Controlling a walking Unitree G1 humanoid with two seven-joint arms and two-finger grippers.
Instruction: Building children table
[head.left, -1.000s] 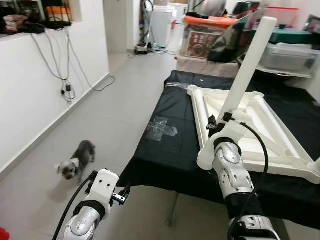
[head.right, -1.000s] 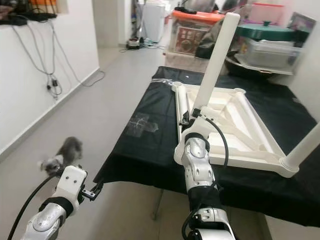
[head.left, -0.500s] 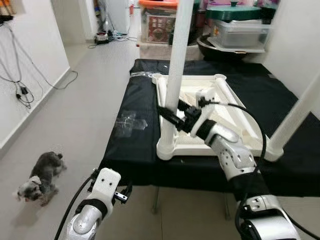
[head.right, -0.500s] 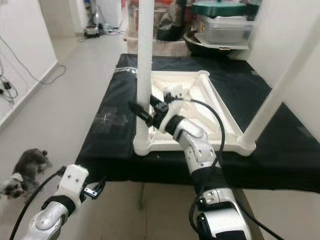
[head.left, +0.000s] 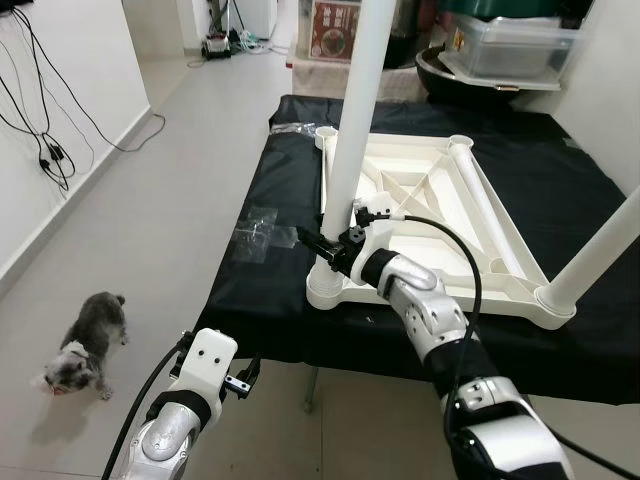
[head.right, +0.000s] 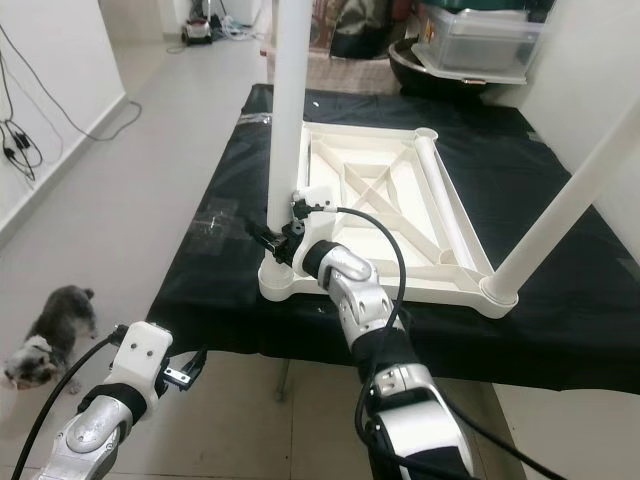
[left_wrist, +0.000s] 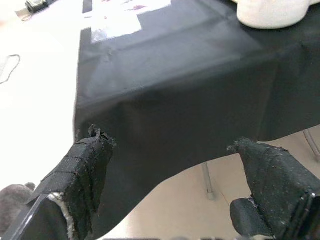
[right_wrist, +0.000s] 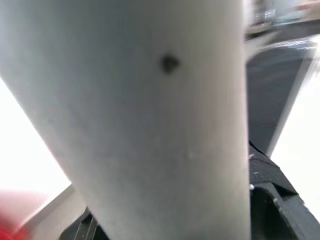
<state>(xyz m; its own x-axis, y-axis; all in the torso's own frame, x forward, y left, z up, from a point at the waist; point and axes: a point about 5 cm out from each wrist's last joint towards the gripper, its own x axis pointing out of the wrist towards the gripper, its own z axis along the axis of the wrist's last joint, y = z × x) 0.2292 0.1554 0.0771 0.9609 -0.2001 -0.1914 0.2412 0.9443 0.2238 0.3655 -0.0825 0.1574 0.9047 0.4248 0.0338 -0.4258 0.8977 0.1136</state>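
A white children's table (head.left: 430, 200) lies upside down on a black-covered table (head.left: 270, 300). One white leg (head.left: 355, 120) stands upright in the near-left corner socket (head.left: 325, 285). My right gripper (head.left: 325, 245) is shut on this leg just above the socket; in the right wrist view the leg (right_wrist: 150, 125) sits close between the black fingers (right_wrist: 270, 200). A second white leg (head.left: 600, 250) stands at the near-right corner. My left gripper (left_wrist: 175, 170) hangs open and empty, low before the cloth's front edge.
A small grey dog (head.left: 85, 345) stands on the floor at the left. Cables (head.left: 40, 120) hang down the left wall. A clear plastic bag (head.left: 255, 232) lies on the cloth left of the table. Storage boxes (head.left: 510, 40) stand beyond the far end.
The camera has swung and now looks down more steeply. My right gripper stays on the leg, near the socket. The left arm has hardly moved.
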